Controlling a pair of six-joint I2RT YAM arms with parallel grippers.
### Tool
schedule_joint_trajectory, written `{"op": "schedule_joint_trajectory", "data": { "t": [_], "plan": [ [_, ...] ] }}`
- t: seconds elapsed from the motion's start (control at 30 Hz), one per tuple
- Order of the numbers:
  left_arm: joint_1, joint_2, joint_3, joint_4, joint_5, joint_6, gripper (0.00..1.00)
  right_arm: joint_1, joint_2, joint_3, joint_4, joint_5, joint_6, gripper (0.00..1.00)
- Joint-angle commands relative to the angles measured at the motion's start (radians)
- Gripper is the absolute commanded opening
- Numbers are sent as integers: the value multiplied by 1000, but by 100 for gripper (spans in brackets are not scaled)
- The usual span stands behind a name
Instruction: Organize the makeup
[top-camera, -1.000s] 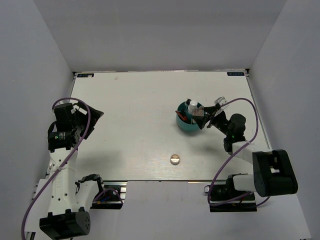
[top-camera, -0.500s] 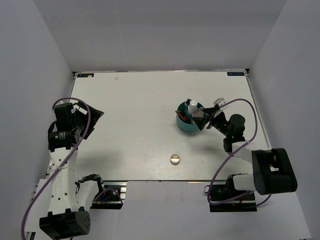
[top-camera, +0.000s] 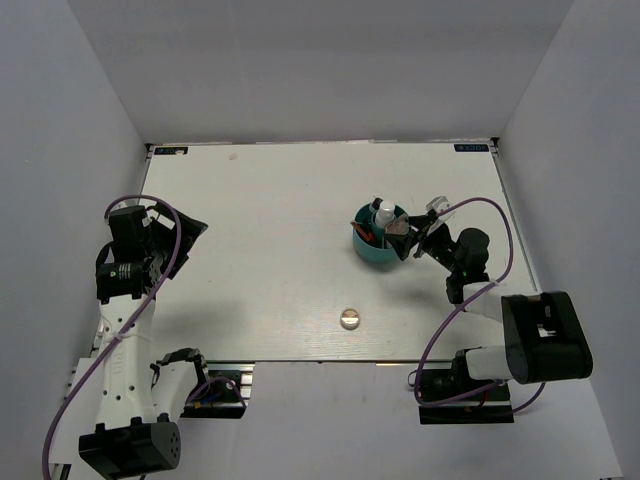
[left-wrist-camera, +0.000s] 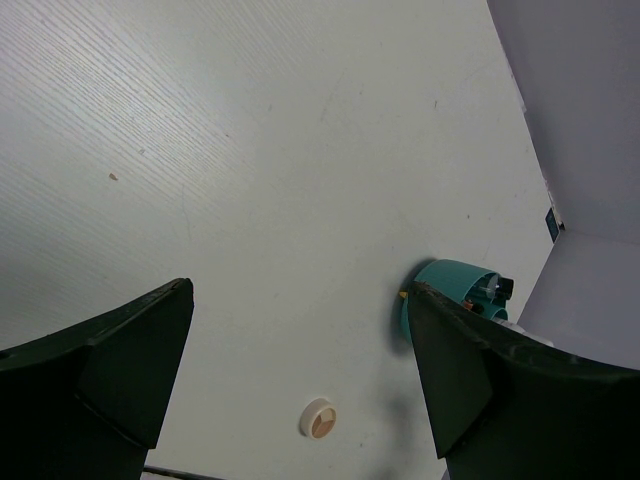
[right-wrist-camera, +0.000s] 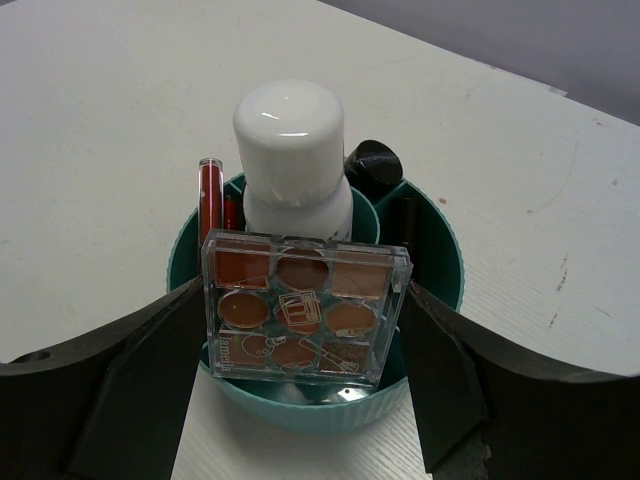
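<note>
A teal divided cup (right-wrist-camera: 440, 250) stands right of the table's centre (top-camera: 378, 252). In it are a white bottle (right-wrist-camera: 292, 150), thin red sticks (right-wrist-camera: 209, 195) and a black-capped stick (right-wrist-camera: 372, 166). My right gripper (right-wrist-camera: 306, 300) is shut on a clear square palette (right-wrist-camera: 303, 330) of orange-brown shades. It holds the palette upright, its lower edge inside the cup's near compartment. A round compact (top-camera: 349, 318) lies alone near the front edge and also shows in the left wrist view (left-wrist-camera: 319, 418). My left gripper (left-wrist-camera: 300, 290) hangs open and empty at the far left (top-camera: 185, 232).
White walls enclose the table (top-camera: 260, 220) at the left, back and right. The right arm's elbow and purple cable (top-camera: 505, 240) sit beside the right wall. In the left wrist view the cup (left-wrist-camera: 440, 285) is partly behind the right finger.
The right gripper with the palette has shifted slightly toward the cup. The left arm and the compact have stayed put.
</note>
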Motion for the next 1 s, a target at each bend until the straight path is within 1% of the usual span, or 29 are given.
{"op": "schedule_joint_trajectory", "data": {
  "t": [0.0, 0.07, 0.1, 0.13, 0.23, 0.27, 0.43, 0.53, 0.7, 0.77, 0.83, 0.97],
  "plan": [
    [6, -3, 8, 16, -2, 2, 98, -1, 12, 5, 67, 26, -29, 0],
    [6, -3, 8, 16, -2, 0, 98, -3, 15, 5, 64, 29, -37, 2],
    [6, -4, 6, 16, -2, 0, 98, -4, 16, 5, 61, 32, -40, 7],
    [6, -6, 6, 16, -2, 0, 98, -3, 18, 5, 58, 34, -43, 15],
    [6, -4, 5, 19, 1, 0, 98, -4, 21, 3, 55, 28, -48, 23],
    [6, -6, 3, 18, 1, -1, 98, -6, 21, 5, 55, 28, -48, 25],
    [6, -6, 2, 19, 6, 0, 98, -6, 28, 9, 58, 25, -48, 26],
    [6, -6, 2, 19, 6, 0, 98, -6, 33, 14, 58, 20, -48, 35],
    [6, -9, 0, 21, 6, -1, 98, -1, 33, 15, 49, 9, -52, 45],
    [6, -7, -1, 21, 7, -1, 98, -4, 28, 12, 46, 8, -54, 54],
    [6, -6, -3, 26, 12, -1, 98, -6, 28, 12, 41, -1, -54, 65],
    [6, -1, -5, 32, 26, -1, 98, -6, 24, 12, 38, -7, -57, 74]
  ]
}}
